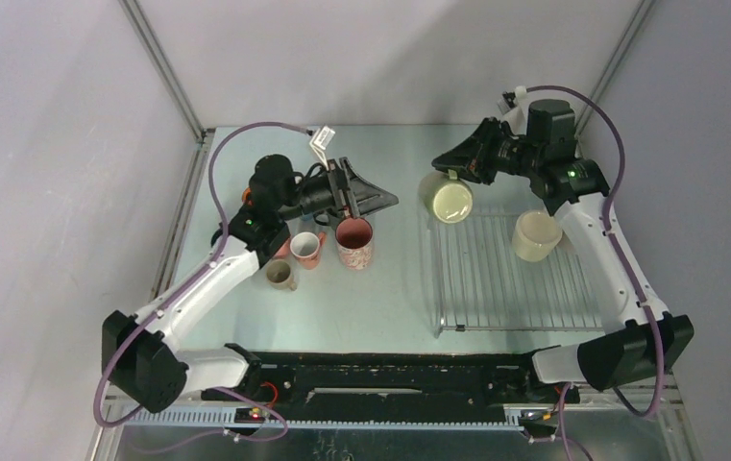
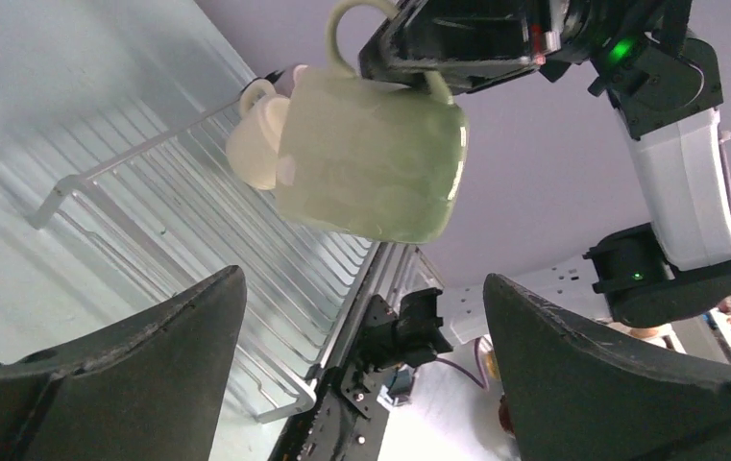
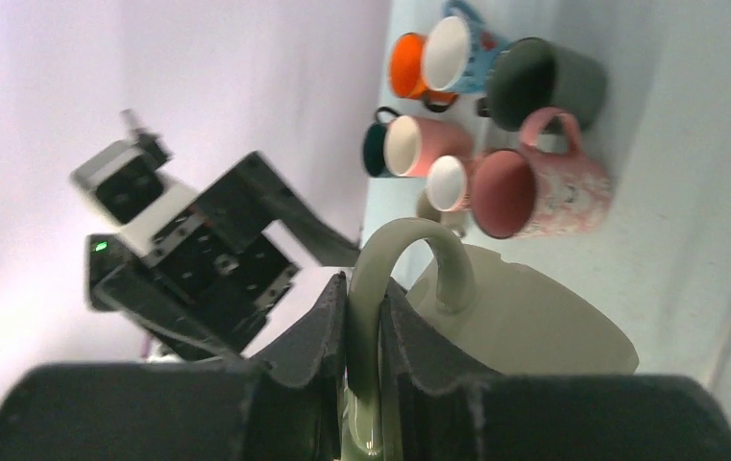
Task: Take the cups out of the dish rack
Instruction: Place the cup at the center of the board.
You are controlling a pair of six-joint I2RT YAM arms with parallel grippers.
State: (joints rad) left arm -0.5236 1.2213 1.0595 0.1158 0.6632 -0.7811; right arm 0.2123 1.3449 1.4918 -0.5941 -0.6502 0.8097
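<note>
We note: left gripper (image 1: 371, 204) spread wide, empty, near pink mug (image 1: 353, 242) in table cluster. Cream mug (image 1: 536, 235) sits on rack (image 1: 515, 293). Right gripper (image 1: 454, 174) pinches handle of green mug (image 1: 449, 200), hanging above rack's far-left corner. Handle up, mouth away from arm bases, axis slanted.

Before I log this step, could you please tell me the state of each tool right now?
Left tool: open, holding nothing.
Right tool: closed on the handle of the pale green mug.
</note>
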